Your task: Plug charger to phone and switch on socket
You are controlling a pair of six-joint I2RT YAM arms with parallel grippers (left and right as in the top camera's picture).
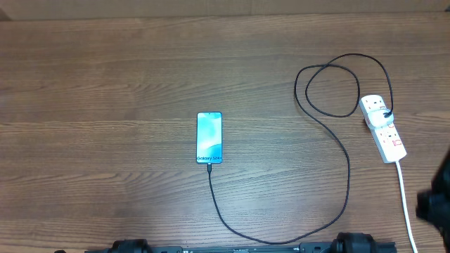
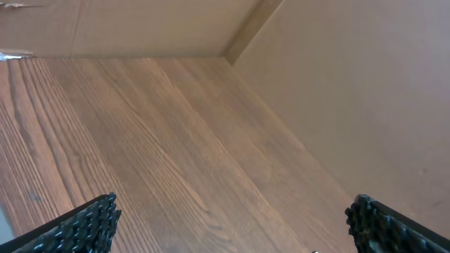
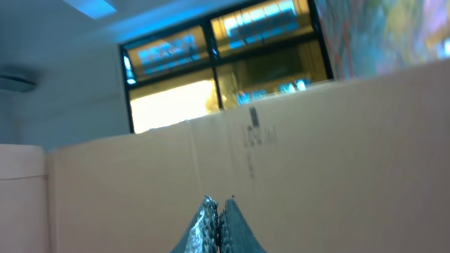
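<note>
The phone point(image 1: 209, 137) lies flat at the table's middle, light blue screen up, "Galaxy S24" text at its near end. The charger cable point(image 1: 347, 184) runs from the phone's near end, curves along the front, loops at the back right and ends in a black plug point(image 1: 386, 114) in the socket strip point(image 1: 384, 129), which is white with red switches. My left gripper point(image 2: 232, 214) is open over bare wood, holding nothing. My right gripper point(image 3: 219, 205) is shut and empty, pointing up at a cardboard wall. A dark part of the right arm point(image 1: 436, 200) shows at the right edge.
The strip's thick white cord point(image 1: 406, 204) runs to the front edge. Cardboard walls point(image 2: 351, 98) stand round the table's back and side. Arm bases point(image 1: 355, 244) sit at the front edge.
</note>
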